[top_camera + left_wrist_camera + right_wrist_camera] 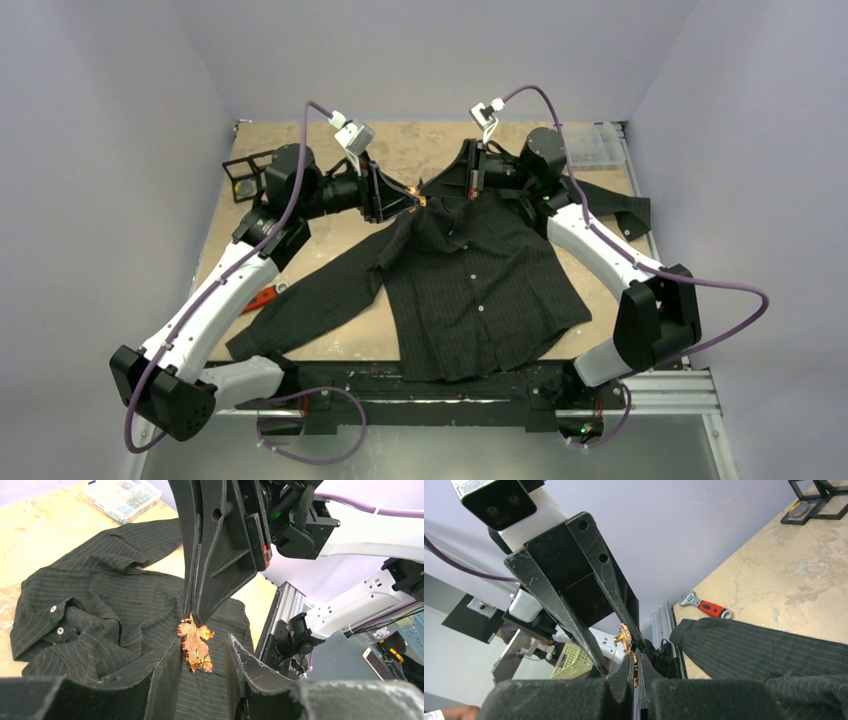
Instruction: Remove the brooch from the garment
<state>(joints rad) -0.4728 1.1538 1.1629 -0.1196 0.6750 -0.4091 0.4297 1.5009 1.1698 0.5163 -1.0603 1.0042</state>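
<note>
Right hand [635, 659]: fingers pressed almost together, pinching the upper edge of the brooch [196, 645] between their tips.
Left hand [204, 641]: partly open and gripping nothing. It meets the right hand tip to tip, with its two fingers [165, 680] on either side of the brooch.
Brooch: a gold, leaf-like piece with a thin pin sticking out sideways. It hangs below the right hand's tips and inside the left hand's gap, close to one finger; whether it touches that finger cannot be told.
Garment [470, 290]: a black pinstriped shirt with white buttons, spread front-up on the desk [410, 150]. Its collar end lies directly under both hands. Whether the pin is free of the cloth cannot be told.
Red-handled tool [262, 298]: on the desk beside the shirt's sleeve, well behind the left hand.
Clear compartment box [122, 497]: at the desk's far corner, beyond the right hand.
</note>
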